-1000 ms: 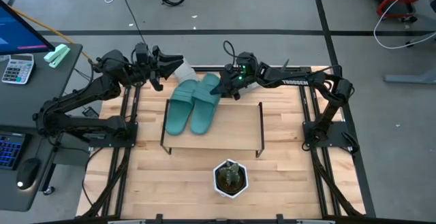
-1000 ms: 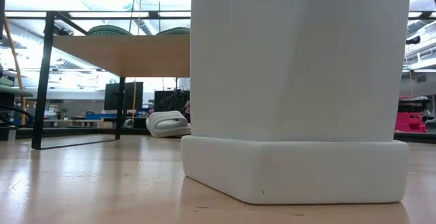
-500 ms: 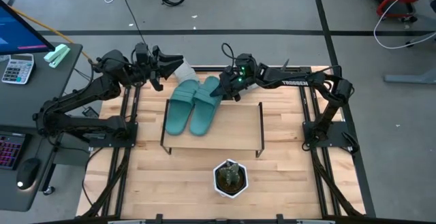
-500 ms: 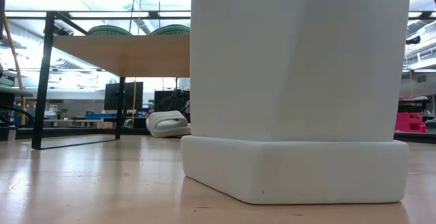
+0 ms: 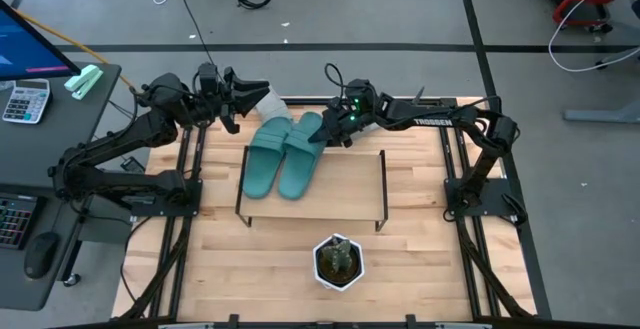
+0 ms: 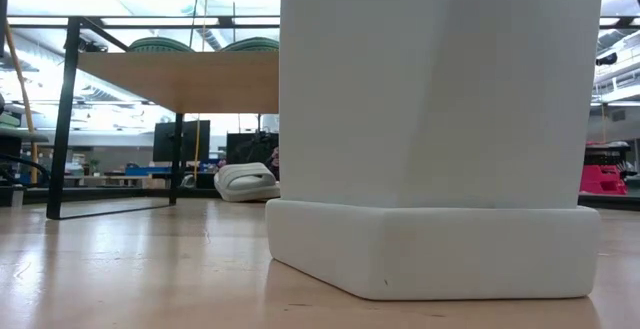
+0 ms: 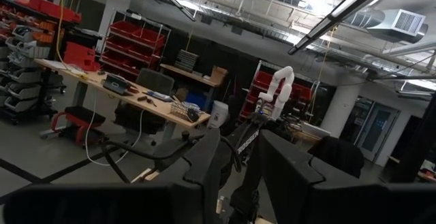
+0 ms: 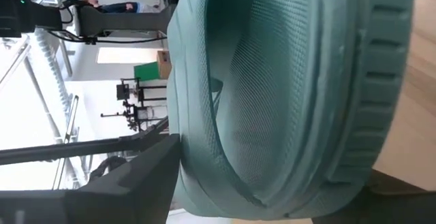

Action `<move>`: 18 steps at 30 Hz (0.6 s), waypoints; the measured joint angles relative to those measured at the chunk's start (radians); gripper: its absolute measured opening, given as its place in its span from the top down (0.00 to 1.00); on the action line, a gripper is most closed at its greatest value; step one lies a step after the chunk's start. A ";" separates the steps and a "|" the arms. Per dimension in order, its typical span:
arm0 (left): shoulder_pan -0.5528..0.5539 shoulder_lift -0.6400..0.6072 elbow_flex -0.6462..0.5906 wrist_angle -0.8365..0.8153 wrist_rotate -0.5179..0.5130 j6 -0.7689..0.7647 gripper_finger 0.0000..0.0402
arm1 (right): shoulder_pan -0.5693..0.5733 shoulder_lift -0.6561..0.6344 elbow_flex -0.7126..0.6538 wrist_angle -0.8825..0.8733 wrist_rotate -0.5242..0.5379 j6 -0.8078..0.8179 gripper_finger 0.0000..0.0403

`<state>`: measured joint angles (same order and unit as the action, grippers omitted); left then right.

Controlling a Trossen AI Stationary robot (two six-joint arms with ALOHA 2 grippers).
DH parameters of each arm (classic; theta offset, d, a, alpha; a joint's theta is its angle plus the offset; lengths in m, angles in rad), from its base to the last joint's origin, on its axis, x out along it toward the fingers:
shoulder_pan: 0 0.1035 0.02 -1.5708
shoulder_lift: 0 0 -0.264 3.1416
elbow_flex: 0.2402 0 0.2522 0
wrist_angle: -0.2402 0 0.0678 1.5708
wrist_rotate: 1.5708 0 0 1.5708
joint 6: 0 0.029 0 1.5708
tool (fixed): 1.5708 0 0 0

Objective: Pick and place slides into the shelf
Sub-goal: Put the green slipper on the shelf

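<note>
Two teal slides lie side by side on the shelf (image 5: 345, 184): the left one (image 5: 262, 164) and the right one (image 5: 300, 157). Their tops (image 6: 160, 43) (image 6: 250, 42) show above the board in the low view. Both far ends reach past the shelf's far edge. My right gripper (image 5: 325, 129) is at the right slide's far end and opening around it. One grey slide (image 5: 272, 103) (image 6: 245, 181) rests sole-down on the table behind the shelf; the other shows partly beneath my right gripper. My left gripper (image 5: 255, 93) hovers open beside the first, fingers (image 7: 208, 163) pointing level over the table. My right gripper is letting go of the right teal slide at its far end (image 8: 204, 183), where it overhangs the shelf's far edge. It comes level from the table's far right and is turned on its side. One finger (image 8: 129, 180) is at the upper side, the other (image 8: 402, 207) at the ribbed sole. The slide's near part lies on the board (image 8: 419, 115).
A white pot with a small plant (image 5: 338, 261) stands near the table's front edge, and it (image 6: 430, 119) fills most of the low view. The right half of the shelf board is bare. A desk with a calculator and keyboard stands left of the table.
The right gripper has edged slightly toward the shelf. The right teal slide has shifted a little with it, and its top now shows more above the board in the low view. The left arm has kept still.
</note>
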<state>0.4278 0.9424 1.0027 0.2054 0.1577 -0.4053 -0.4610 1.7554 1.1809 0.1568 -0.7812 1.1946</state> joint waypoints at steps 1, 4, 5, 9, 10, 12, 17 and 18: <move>0.000 0.000 0.000 0.000 0.000 0.000 0.73 | 0.000 0.000 0.000 0.000 -0.006 0.002 0.32; 0.000 0.000 0.000 0.000 0.000 0.000 0.73 | -0.001 -0.003 0.000 -0.002 -0.016 0.007 0.31; 0.000 0.000 0.000 0.000 -0.001 0.000 0.73 | -0.001 -0.006 0.000 -0.004 -0.018 0.009 0.31; 0.000 0.000 0.000 0.001 -0.007 0.001 0.73 | -0.001 -0.011 0.017 -0.020 -0.041 0.008 0.31; 0.001 0.000 0.000 0.002 -0.008 0.001 0.73 | 0.000 -0.011 0.025 -0.027 -0.038 0.005 0.31; 0.000 0.000 0.000 0.002 -0.008 0.006 0.73 | 0.000 -0.013 0.040 -0.065 -0.022 -0.021 0.31; 0.000 0.000 0.000 0.003 -0.014 0.009 0.73 | 0.000 -0.014 0.045 -0.177 0.014 -0.076 0.29; 0.000 0.000 0.000 0.003 -0.015 0.009 0.73 | 0.002 -0.014 0.045 -0.185 0.017 -0.083 0.29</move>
<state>0.4282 0.9424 1.0027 0.2085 0.1425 -0.3963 -0.4586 1.7412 1.2259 -0.0284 -0.7638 1.1116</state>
